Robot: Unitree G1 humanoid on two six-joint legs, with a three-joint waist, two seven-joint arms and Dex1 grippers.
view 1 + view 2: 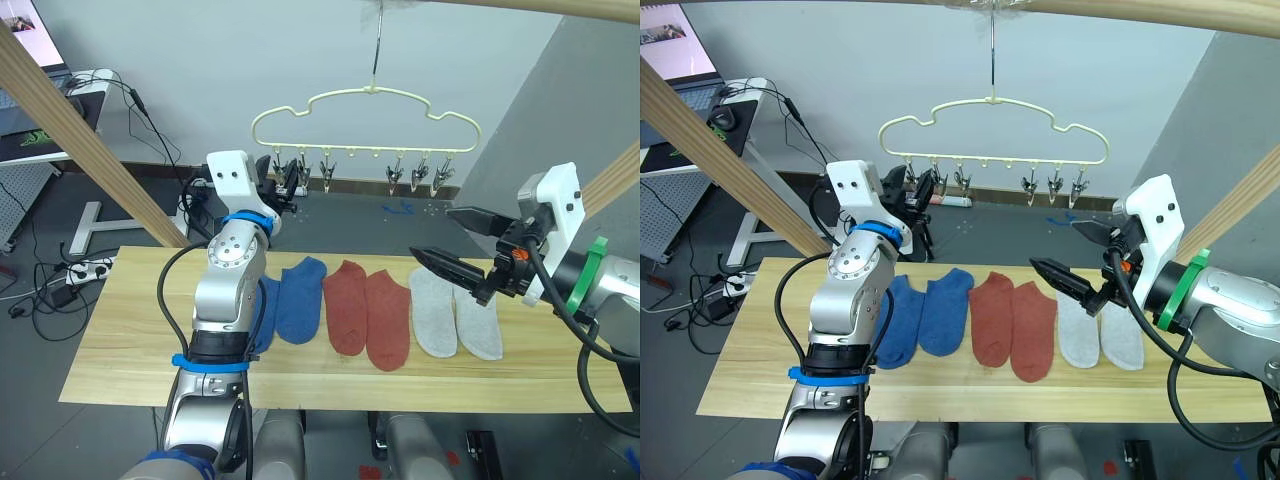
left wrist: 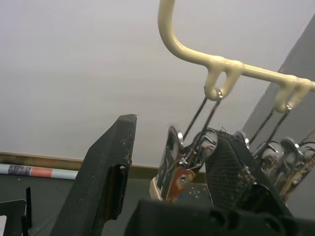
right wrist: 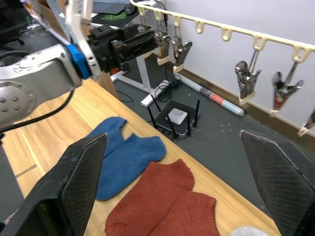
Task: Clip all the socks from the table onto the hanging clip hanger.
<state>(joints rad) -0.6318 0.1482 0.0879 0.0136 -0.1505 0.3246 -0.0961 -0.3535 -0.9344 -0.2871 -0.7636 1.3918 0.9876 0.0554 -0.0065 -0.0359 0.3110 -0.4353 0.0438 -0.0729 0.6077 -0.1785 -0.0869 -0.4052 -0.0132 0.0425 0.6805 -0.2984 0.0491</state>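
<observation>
Hanging from slanted beam, cream wavy wire clip hanger [image 1: 367, 110], hook top cut off. Left gripper [image 1: 917, 190] raised at leftmost metal clips [image 2: 183, 162], fingers apart. Right gripper [image 1: 447, 240] spread wide over grey pair. Six ankle socks [image 1: 372, 309] flat on yellowish plank table [image 1: 130, 340]; left arm hides part of blue sock.

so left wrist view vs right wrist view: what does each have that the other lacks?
Left wrist alone: a close look up at one metal clip between the open left gripper's fingers.

Right wrist alone: the blue socks and rust-red socks lying on the table, seen past the open right gripper.

Both: the cream clip hanger and its hanging clips.
</observation>
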